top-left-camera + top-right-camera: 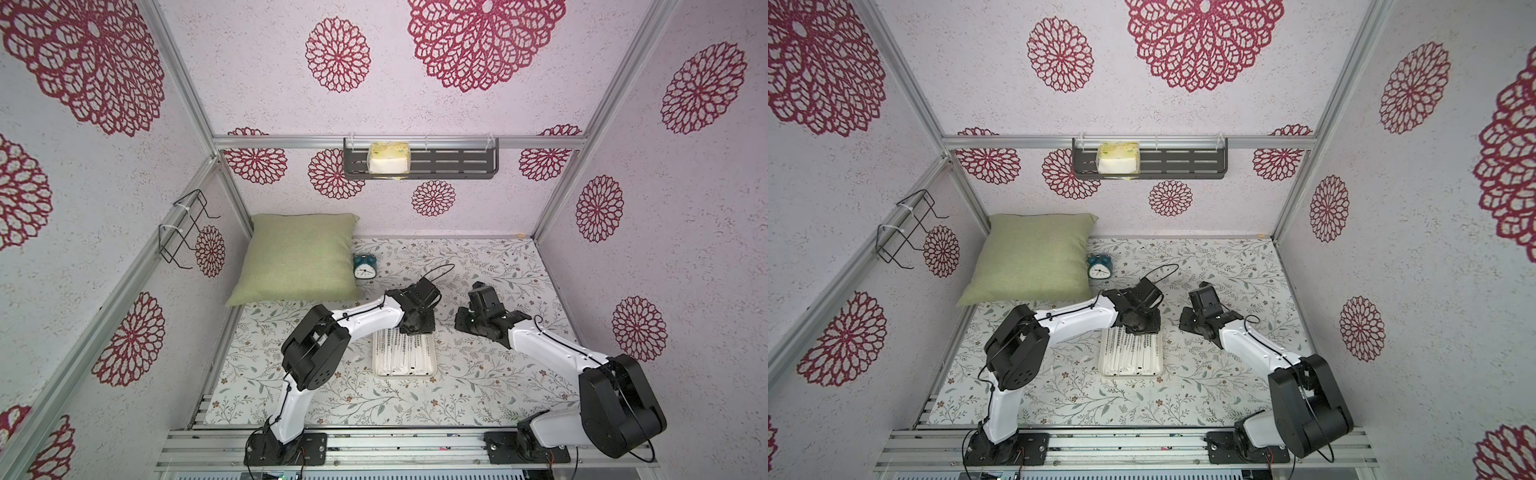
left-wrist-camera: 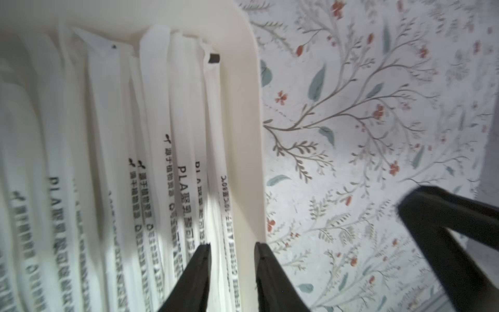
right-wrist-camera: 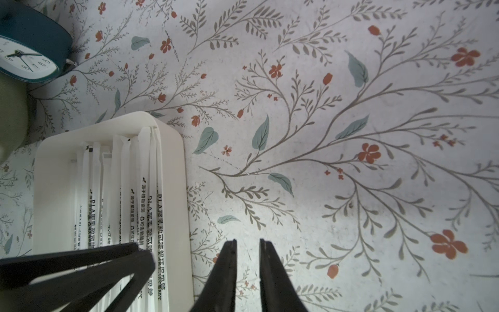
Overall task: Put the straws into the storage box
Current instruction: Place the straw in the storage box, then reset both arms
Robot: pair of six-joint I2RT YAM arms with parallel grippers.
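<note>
Left tool point(image 2: 231, 244) agape, right tool point(image 3: 248, 240) ajar, both empty; straws point(image 2: 186, 121) lengthwise in storage box point(image 2: 251, 108)

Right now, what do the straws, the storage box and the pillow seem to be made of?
The straws: wrapped in matte white paper, judging by creased, flat ends and black print. The storage box: probably plastic, smooth cream-white, with moulded rounded corners. The pillow: woven green fabric, probably; fine texture shows, the fibre I cannot tell.
</note>
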